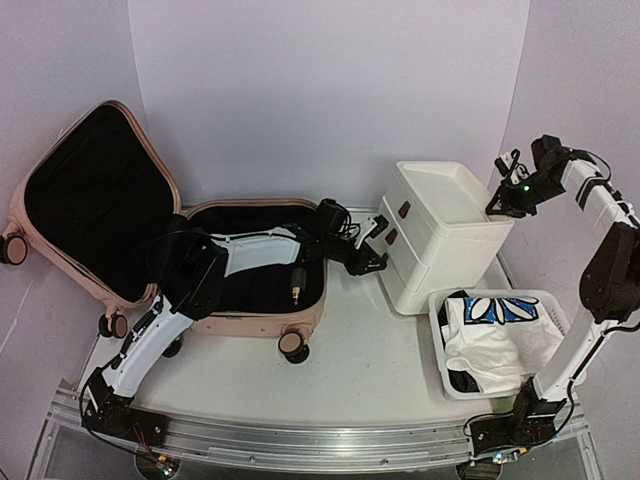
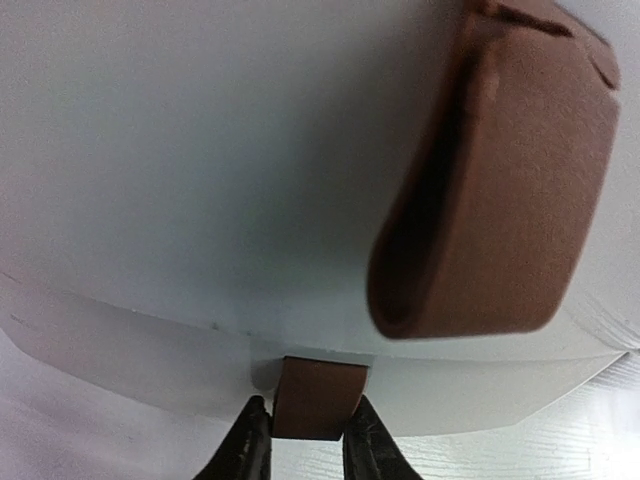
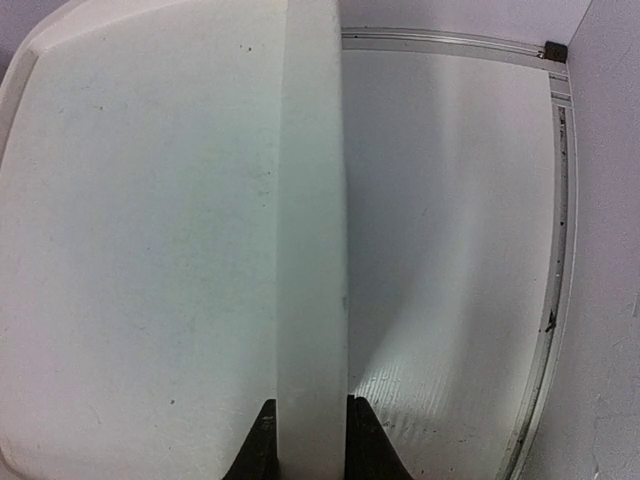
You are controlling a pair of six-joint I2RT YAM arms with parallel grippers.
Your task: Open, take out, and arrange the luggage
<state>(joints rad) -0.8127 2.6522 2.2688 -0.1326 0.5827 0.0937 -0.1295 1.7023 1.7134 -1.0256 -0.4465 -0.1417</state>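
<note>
One white table (image 1: 370, 360), left claw (image 2: 308, 412) gripping brown handle (image 2: 316, 392), right claw (image 3: 308, 412) gripping drawer rim (image 3: 312, 220)

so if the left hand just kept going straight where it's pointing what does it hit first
The lower brown handle, which sits between the fingers of the left hand, seemingly touching both. Right behind it is the white front of the drawer unit, so there looks to be no free travel that way.

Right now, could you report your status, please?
Left gripper shut on lower drawer handle. Right gripper shut on drawer unit rim. Luggage open; left arm across it.
</note>
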